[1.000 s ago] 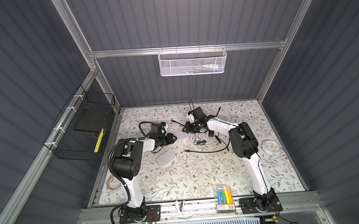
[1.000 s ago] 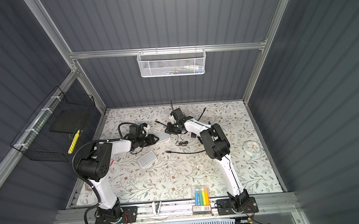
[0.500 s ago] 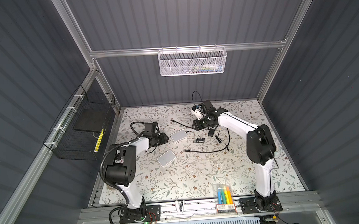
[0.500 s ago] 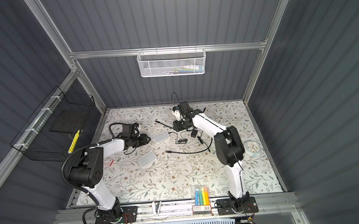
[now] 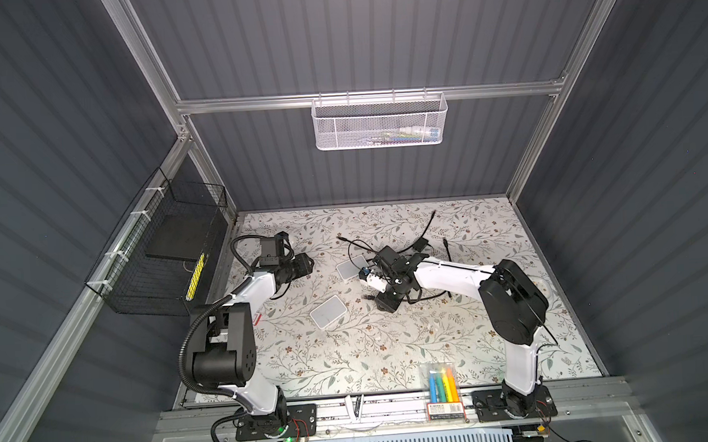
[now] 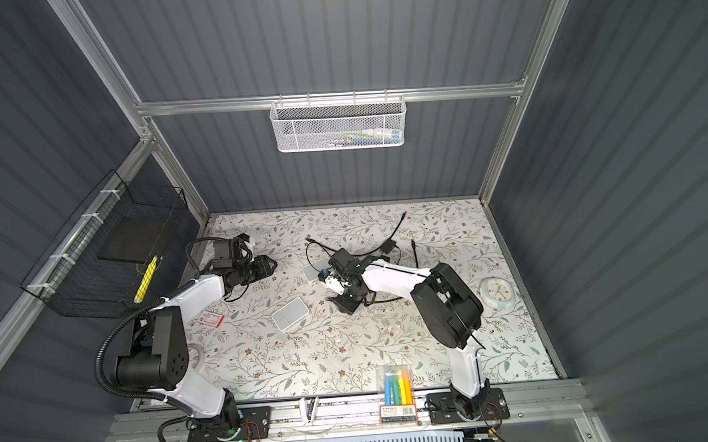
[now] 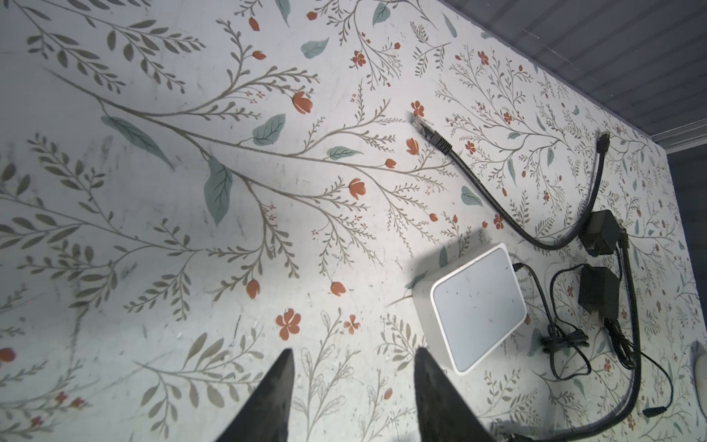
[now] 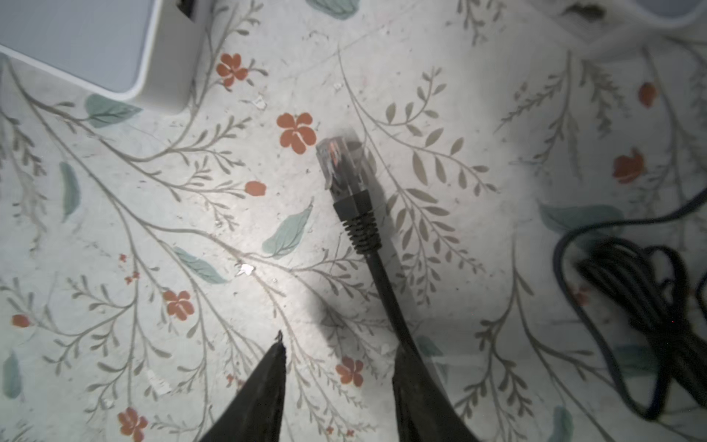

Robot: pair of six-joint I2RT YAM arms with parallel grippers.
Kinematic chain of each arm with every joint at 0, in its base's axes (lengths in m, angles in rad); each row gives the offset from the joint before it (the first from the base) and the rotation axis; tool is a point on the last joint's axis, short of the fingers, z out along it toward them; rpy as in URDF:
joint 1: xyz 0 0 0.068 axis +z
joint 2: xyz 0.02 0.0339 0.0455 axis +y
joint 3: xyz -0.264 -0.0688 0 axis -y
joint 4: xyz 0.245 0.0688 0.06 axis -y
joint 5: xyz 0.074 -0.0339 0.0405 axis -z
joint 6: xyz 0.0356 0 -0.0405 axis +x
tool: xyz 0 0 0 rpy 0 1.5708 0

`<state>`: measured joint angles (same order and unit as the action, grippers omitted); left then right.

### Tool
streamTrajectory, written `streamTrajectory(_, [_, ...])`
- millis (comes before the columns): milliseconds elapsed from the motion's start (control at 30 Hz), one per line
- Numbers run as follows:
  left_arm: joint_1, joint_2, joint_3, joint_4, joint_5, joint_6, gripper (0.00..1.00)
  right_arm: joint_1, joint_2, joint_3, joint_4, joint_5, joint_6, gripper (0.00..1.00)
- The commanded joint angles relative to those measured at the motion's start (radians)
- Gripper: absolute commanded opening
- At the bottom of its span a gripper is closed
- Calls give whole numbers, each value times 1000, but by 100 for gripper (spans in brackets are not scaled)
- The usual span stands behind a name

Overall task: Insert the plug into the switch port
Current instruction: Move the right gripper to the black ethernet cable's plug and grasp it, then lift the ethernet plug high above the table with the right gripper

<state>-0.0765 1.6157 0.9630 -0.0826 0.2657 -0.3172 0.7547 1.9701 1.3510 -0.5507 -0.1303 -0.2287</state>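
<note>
Black plug [image 8: 340, 168] lies loose on the bench [image 8: 114, 214], just ahead of my right claw [image 8: 340, 382], whose jaws stand spread, pinching nothing. A white switch [image 8: 76, 42] sits near it. My left claw [image 7: 354, 367] is spread too, empty.

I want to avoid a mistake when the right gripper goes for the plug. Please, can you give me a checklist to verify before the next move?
1. Right gripper open: ok, jaws apart, empty.
2. Plug free: ok, lies on the table, unheld.
3. Plug inside the jaws: not ok, it lies ahead of them; its cable runs close by one jaw.
4. Switch held steady: not ok, left gripper is open, apart from it.
5. Switch turned the right way for the plug: cannot tell.
</note>
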Motion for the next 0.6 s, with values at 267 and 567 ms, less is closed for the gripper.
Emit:
streamTrajectory(267, [23,-77,-50,-34,31,26,51,14,116,120,-17,136,-89,46])
streamTrajectory(567, [27,-86,-61,-28,40,26,52,23,129,129,-27,50,-112,24])
